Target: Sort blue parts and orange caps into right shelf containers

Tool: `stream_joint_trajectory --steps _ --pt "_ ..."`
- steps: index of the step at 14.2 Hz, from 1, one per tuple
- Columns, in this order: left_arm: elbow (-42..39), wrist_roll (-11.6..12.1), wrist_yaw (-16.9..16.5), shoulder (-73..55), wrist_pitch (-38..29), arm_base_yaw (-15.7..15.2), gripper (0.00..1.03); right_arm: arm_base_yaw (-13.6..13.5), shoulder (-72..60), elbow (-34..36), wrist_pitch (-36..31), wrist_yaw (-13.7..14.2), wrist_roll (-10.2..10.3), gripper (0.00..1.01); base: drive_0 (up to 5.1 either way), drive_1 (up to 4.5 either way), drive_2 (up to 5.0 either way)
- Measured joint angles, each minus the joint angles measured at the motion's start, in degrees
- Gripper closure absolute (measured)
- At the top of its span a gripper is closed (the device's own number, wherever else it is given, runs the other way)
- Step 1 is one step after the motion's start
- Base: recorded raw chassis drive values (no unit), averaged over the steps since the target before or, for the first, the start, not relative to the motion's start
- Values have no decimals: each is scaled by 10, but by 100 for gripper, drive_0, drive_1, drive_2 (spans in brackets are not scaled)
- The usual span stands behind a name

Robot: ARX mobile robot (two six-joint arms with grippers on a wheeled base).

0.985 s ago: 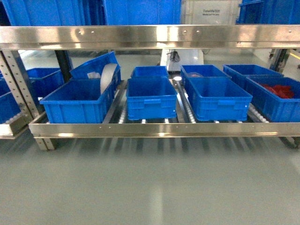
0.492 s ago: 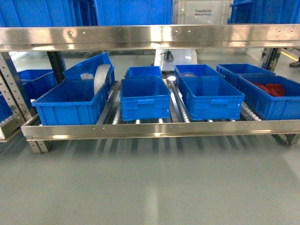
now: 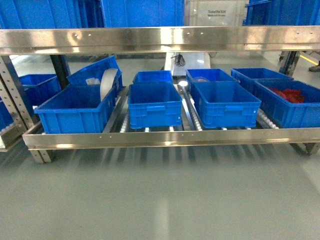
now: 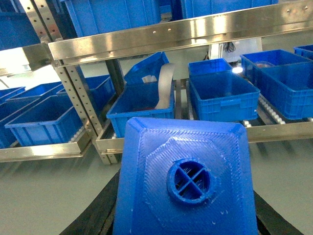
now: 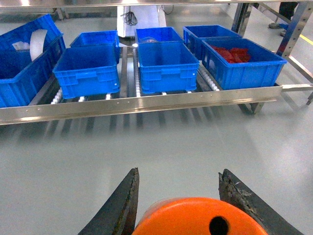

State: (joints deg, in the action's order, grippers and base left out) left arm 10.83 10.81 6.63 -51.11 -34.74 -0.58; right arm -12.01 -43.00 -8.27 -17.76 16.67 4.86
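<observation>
Head view: only the steel shelf [image 3: 150, 137] on a grey floor [image 3: 160, 200]; neither arm nor held part visible here.
Left wrist view: blue part [image 4: 186, 178] fills the lower frame, close to the lens, between dark fingers [image 4: 93, 218] of the left gripper [image 4: 186, 215]; closed on the part as far as visible, fingertips out of frame.
Right wrist view: orange cap [image 5: 198, 218] at the bottom edge, seated between two dark fingers [image 5: 124, 203] of the right gripper [image 5: 183, 210]; fingers spread to the cap's width and flanking it, contact itself at the frame edge, hard to confirm.
Blue part surface: layered ridged texture, chamfered corners, round boss with a cross inside.
Orange cap surface: smooth flat top, one dark round hole.
Shelf containers: blue ribbed crates [image 3: 155, 105] in rows on roller tracks along the shelf's front edge, well apart from both held parts.
Far-right crate [image 5: 244, 66]: red pieces inside.
Left crate [image 3: 75, 107]: holding a white curved strip [image 3: 107, 82], a tilted crate behind.
Middle front crates: contents not visible from these angles.
Shelf material: bright polished metal, perforated uprights.
</observation>
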Motion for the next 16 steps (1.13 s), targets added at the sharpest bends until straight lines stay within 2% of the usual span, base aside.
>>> stream_joint_trajectory --steps 16 --pt "0 0 0 0 -1 0 58 0 0 0 -2 -2 0 59 4 4 4"
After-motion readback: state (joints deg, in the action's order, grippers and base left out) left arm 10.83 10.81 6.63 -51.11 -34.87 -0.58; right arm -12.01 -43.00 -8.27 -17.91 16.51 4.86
